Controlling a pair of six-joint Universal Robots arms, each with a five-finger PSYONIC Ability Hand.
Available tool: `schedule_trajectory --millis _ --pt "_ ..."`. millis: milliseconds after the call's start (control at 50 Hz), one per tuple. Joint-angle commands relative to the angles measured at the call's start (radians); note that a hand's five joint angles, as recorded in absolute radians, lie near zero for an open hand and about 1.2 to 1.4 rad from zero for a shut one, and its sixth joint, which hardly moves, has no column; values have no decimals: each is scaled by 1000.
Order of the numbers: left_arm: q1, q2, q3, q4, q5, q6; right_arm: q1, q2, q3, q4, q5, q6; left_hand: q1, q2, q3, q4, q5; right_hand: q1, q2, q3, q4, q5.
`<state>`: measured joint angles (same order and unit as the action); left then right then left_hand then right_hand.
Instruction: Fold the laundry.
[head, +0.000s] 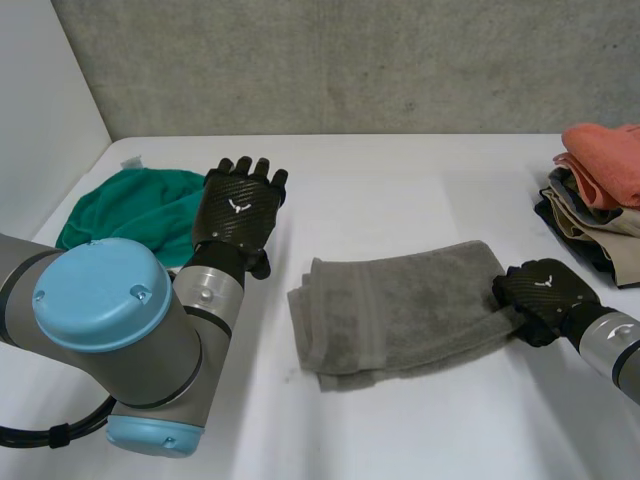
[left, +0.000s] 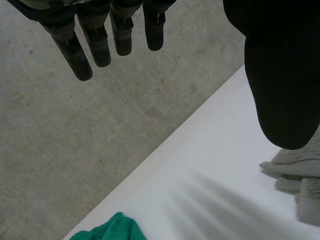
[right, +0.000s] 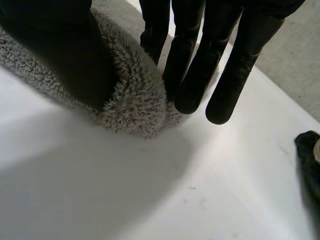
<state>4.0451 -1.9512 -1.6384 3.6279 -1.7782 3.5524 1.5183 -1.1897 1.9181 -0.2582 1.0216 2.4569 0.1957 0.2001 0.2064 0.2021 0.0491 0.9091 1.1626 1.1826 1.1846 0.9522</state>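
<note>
Now grey towel (head: 400, 310) folded, rumpled; R hand (head: 545, 292) seemingly pinches its edge.

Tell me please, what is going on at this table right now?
A two-armed robot is folding laundry. Its right hand pinches the right end of a partly folded grey towel between thumb and fingers. The left hand hovers open beside a green cloth, holding nothing. A pile of other clothes waits at the table's far right edge.
</note>
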Motion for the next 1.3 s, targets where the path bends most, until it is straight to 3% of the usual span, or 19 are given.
schedule_trajectory --millis 20,100,180,280,340,400,440,500,540,680,720,940,1160,1300 --pt "-2 15 -6 0 -1 0 63 -53 -11 -16 31 -10 -17 -22 -28 -24 -45 487 234 214 212 270" --pt "1 18 -4 2 -3 2 196 -149 -30 -27 35 -16 -17 -22 -28 -24 -45 487 234 214 212 270" --pt "9 20 -3 2 -4 2 383 -151 -62 -94 35 -32 -17 -22 -28 -24 -45 487 234 214 212 270" --pt "24 20 -4 0 -23 2 684 -55 -90 -205 37 -87 -17 -22 -28 -24 -45 487 234 214 212 270" --pt "28 20 -6 0 -32 0 758 22 -99 -217 43 -114 -20 -25 -31 -27 -48 487 234 214 212 270" --pt "26 18 -8 0 -33 -1 764 82 -117 -214 70 -130 -21 -26 -32 -28 -49 -381 -635 -655 -657 -599" --pt "26 18 -6 2 -33 -3 764 76 -126 -214 139 -95 -21 -26 -32 -28 -49 -735 -988 -1008 -1010 -952" --pt "25 18 6 2 -37 -4 761 49 -133 -222 238 5 -21 -26 -32 -28 -49 -735 -988 -1008 -1010 -952" --pt "23 18 11 2 -37 -6 731 -22 -134 -222 293 172 -21 -26 -32 -28 -49 -735 -988 -1008 -1010 -952" --pt "-17 9 52 -11 -30 -99 565 -159 -162 -130 296 733 -14 -19 -25 -21 -42 -735 -988 -1008 -1010 -952" --pt "-35 5 61 -41 -32 -141 562 -153 -185 -80 293 783 -12 -16 -22 -18 -39 -735 -988 -1008 -1010 -952" --pt "-55 14 65 -210 -46 -204 563 -13 -343 197 304 571 -14 -19 -25 -21 -42 -735 -988 -1008 -1010 -952" --pt "-92 -3 43 -339 -96 -296 606 137 -499 326 313 554 -17 -22 -28 -24 -45 -735 -988 -1008 -1010 -952" --pt "-94 6 15 -339 -112 -308 689 170 -568 379 314 550 -17 -22 -28 -24 -45 -735 -988 -1008 -1010 -952"
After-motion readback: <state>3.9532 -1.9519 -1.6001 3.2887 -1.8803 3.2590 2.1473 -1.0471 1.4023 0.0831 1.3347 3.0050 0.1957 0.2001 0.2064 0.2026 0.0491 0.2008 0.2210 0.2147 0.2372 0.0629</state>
